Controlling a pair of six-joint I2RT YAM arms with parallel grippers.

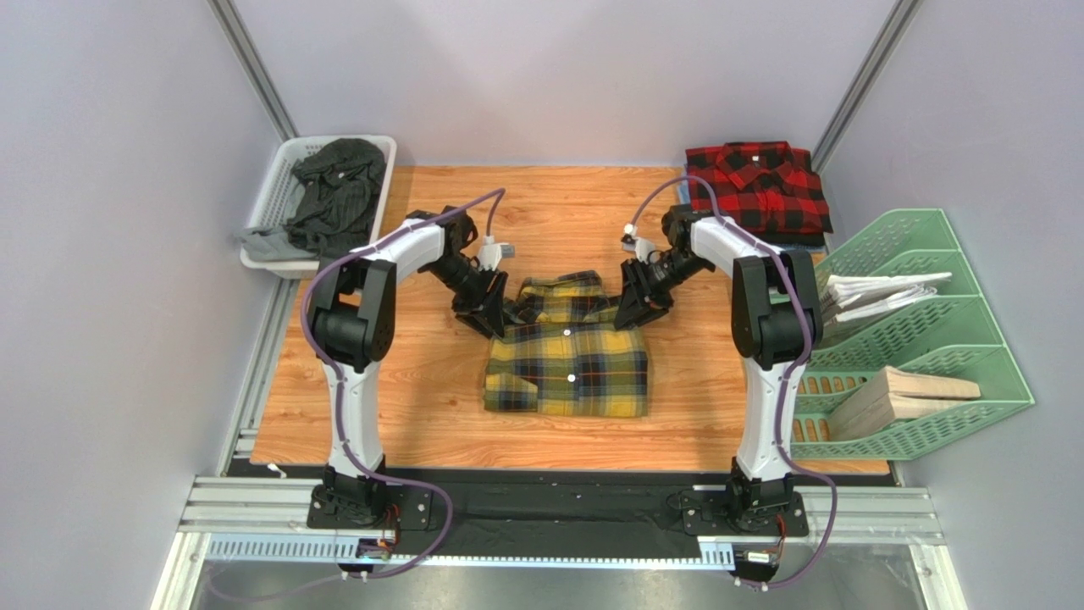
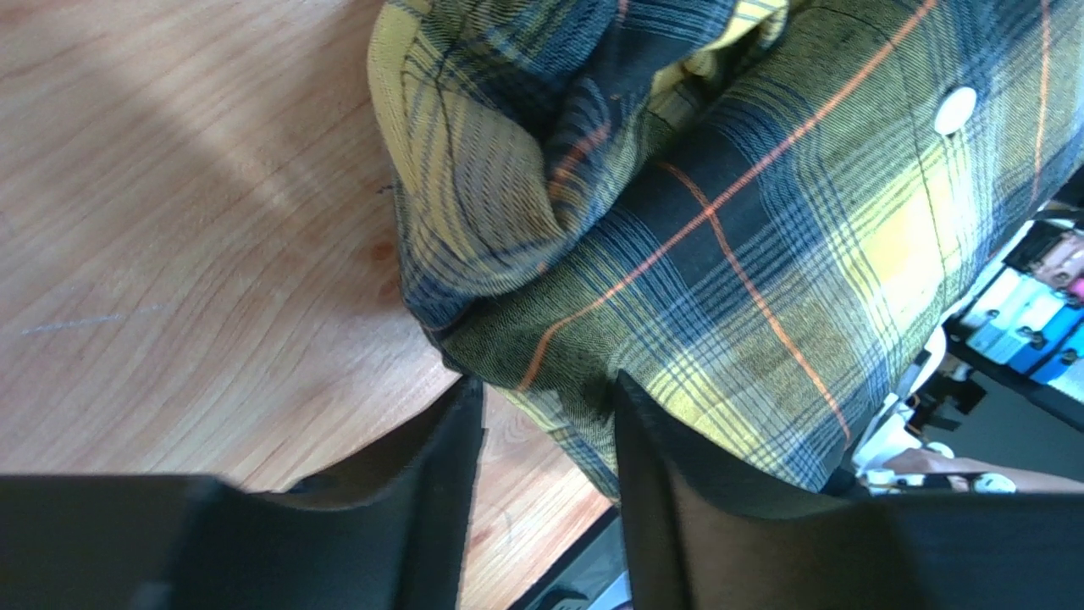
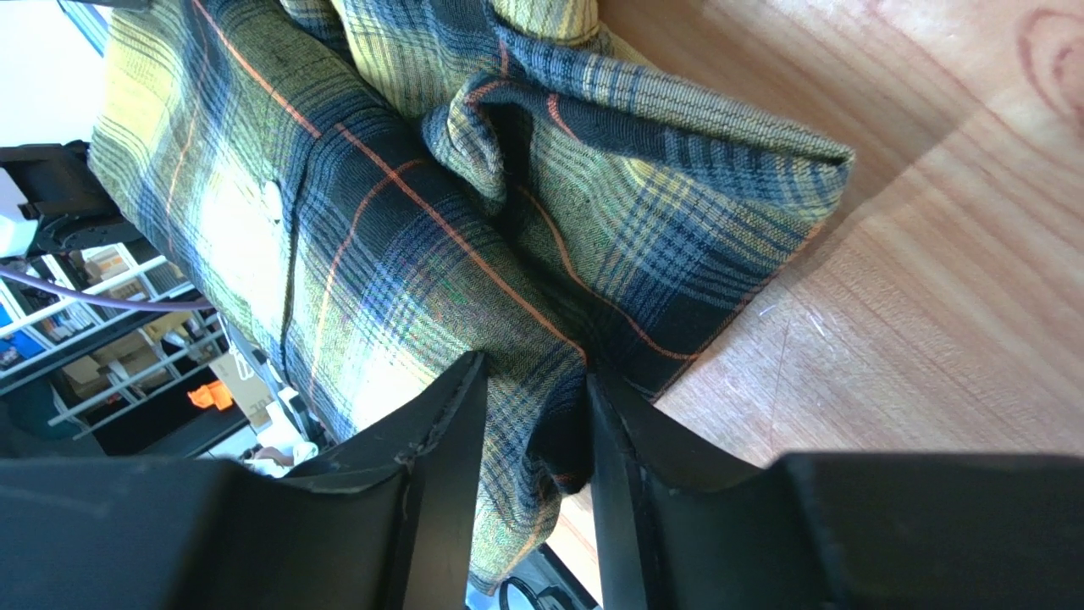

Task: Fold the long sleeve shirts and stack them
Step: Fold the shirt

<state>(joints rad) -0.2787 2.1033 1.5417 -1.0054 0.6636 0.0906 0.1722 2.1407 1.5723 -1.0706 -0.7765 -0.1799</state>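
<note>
The yellow shirt (image 1: 566, 362) lies mid-table (image 1: 382, 407), buttons up, its near part a flat rectangle and its far end by the collar bunched and raised. The red shirt (image 1: 758, 188) sits folded at the far right corner. The left gripper (image 1: 499, 318) stands at the yellow shirt's far left corner, jaws closing on the hem between them over bare wood. The right gripper (image 1: 631, 310) is at the far right corner, jaws part open with a thick fold filling the gap; whether it is clamped I cannot tell. I judge folding is in hand: the far end wants flattening or one more fold, then a carry onto the red shirt. Bare wood lies left and near; the basket (image 1: 274, 210) far left and the file tray (image 1: 948, 248) on the right hem the moves in
</note>
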